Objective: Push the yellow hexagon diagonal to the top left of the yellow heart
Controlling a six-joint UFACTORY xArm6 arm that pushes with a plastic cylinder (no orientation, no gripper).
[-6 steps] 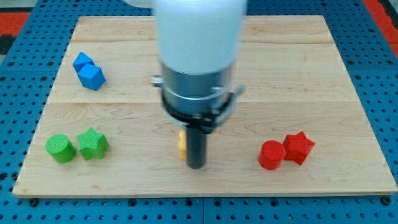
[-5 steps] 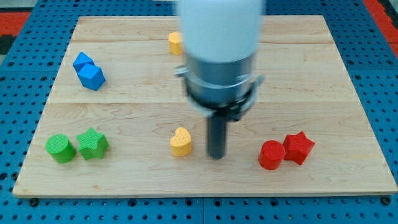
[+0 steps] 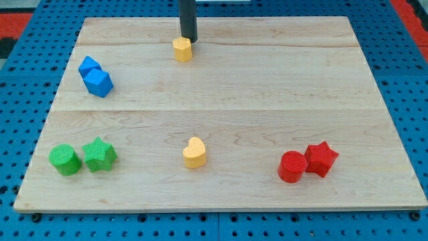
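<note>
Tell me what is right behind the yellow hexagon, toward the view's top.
My tip stands just behind the yellow hexagon, at its top-right edge, apparently touching it. The rod hides the strip of wooden board directly behind it; no other block shows there.

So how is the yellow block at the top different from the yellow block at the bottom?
The yellow hexagon has flat sides and corners; the yellow heart has two rounded bumps and a notch.
The hexagon sits near the view's top edge of the board; the heart sits near the bottom.
My tip is right at the hexagon's top side; nothing is near the heart.
Both are yellow, look about the same size, and each sits alone.
</note>
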